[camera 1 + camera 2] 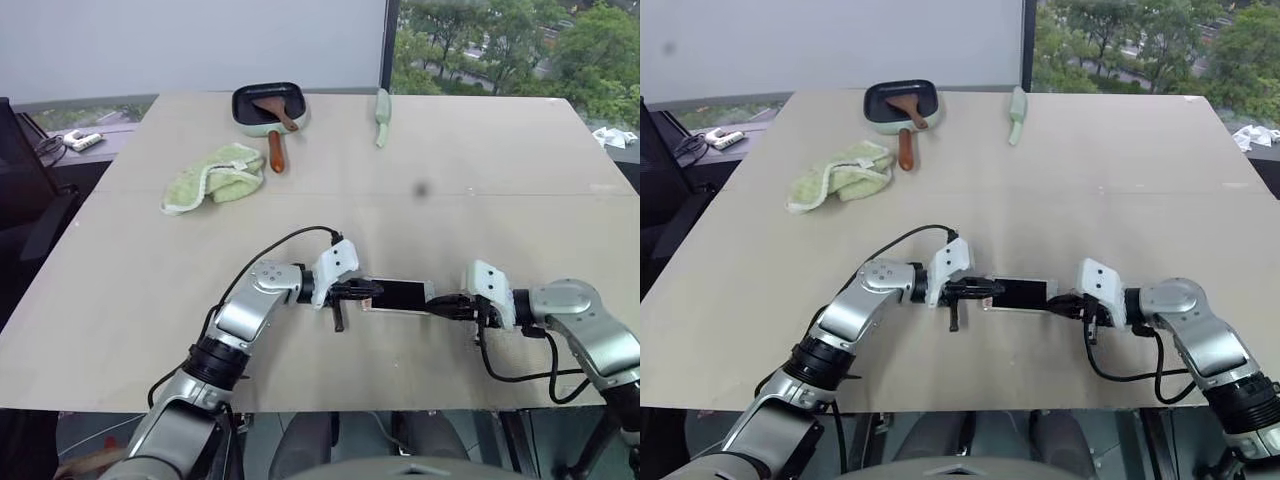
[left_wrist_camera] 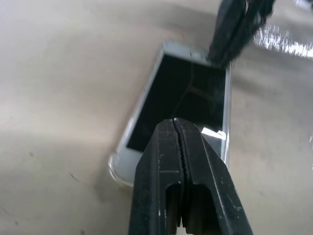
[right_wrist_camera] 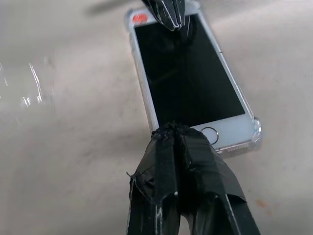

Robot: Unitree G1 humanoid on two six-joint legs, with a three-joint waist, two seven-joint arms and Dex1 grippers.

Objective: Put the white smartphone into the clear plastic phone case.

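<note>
The white smartphone [image 1: 400,295] lies flat, screen up, near the table's front edge, between my two grippers. The clear plastic phone case [image 3: 255,135] shows as a transparent rim and bumper corners around the phone's edges, so the phone appears to sit in it. My left gripper [image 1: 372,291] is shut, its tips resting over the phone's left end. At the phone's right end, by the home button, my right gripper [image 1: 441,303] is shut too, tips down on it. Neither pair of fingers has anything between them.
A black pan [image 1: 268,105] with a wooden spatula stands at the back of the table, a green cloth [image 1: 213,175] to its left front and a pale green tool [image 1: 382,117] to its right. The table's front edge [image 1: 330,405] runs beneath my arms.
</note>
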